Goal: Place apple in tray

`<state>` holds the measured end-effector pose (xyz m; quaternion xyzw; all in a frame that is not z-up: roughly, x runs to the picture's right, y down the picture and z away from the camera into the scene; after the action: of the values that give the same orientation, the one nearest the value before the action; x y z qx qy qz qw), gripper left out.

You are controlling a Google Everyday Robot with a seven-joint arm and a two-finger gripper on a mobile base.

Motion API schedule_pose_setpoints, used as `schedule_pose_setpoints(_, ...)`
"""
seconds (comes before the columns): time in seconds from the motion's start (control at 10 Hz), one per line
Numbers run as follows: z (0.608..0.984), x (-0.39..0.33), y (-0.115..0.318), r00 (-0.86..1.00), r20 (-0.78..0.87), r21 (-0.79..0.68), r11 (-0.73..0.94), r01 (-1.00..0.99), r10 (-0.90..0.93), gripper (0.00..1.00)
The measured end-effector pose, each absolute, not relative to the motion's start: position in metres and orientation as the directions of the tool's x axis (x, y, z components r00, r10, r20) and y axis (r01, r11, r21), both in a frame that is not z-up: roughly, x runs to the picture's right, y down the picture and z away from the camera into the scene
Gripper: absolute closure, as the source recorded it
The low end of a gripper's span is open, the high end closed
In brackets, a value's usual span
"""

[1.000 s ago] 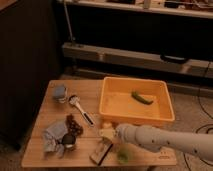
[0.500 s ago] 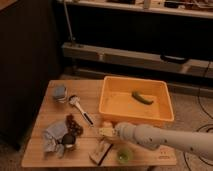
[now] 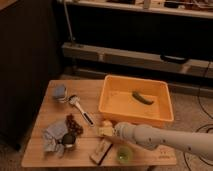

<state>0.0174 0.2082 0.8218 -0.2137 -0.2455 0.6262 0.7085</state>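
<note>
The white arm is cut off at the right edge. Its gripper (image 3: 113, 132) sits low over the wooden table (image 3: 80, 156), against the yellowish apple (image 3: 105, 127), which it partly hides. Whether it grips cannot be told. Just behind, the orange tray (image 3: 125, 103) holds a green vegetable (image 3: 141, 97).

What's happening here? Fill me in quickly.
A one-armed robot reaches in from the right over a small wooden table. Its hand is down at the apple, which sits on the table just in front of the tray's near left corner. The apple is not yet in the tray, which holds only a small green piece. Grapes and a green cup lie nearby, untouched.
</note>
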Motion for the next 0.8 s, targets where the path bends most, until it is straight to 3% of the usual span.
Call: schedule_pose_setpoints(0.8, 0.8209, 0.0178, 0.2094, 0.089, 0.071, -0.613, 0.114, -0.782, 0.993, 0.21)
